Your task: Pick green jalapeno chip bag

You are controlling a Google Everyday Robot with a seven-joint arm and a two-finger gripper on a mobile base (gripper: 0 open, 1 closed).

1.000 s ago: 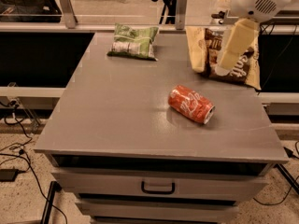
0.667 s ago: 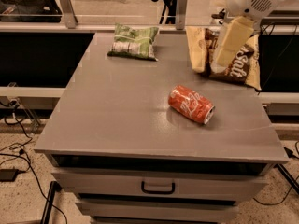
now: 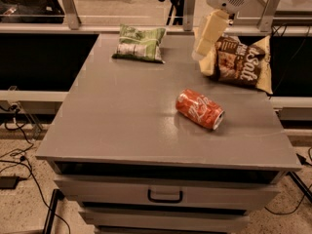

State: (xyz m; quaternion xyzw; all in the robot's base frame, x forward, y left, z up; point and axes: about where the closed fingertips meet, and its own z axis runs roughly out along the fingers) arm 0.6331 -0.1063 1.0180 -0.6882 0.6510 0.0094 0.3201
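The green jalapeno chip bag (image 3: pixel 140 44) lies flat at the back left of the grey table (image 3: pixel 122 116), light green with a white printed panel. My gripper (image 3: pixel 204 39) hangs from the white arm at the top right, above the table's back edge. It is to the right of the green bag and apart from it, in front of the left edge of the brown chip bag. It holds nothing that I can see.
A brown-and-yellow chip bag (image 3: pixel 243 62) lies at the back right of the table. A red soda can (image 3: pixel 200 108) lies on its side right of centre. A drawer handle (image 3: pixel 165 197) shows below the front edge. Rails and cables surround the table.
The arm and gripper have moved left, off the middle of the brown bag to its left edge, closer to the green bag. The objects on the table have not moved.
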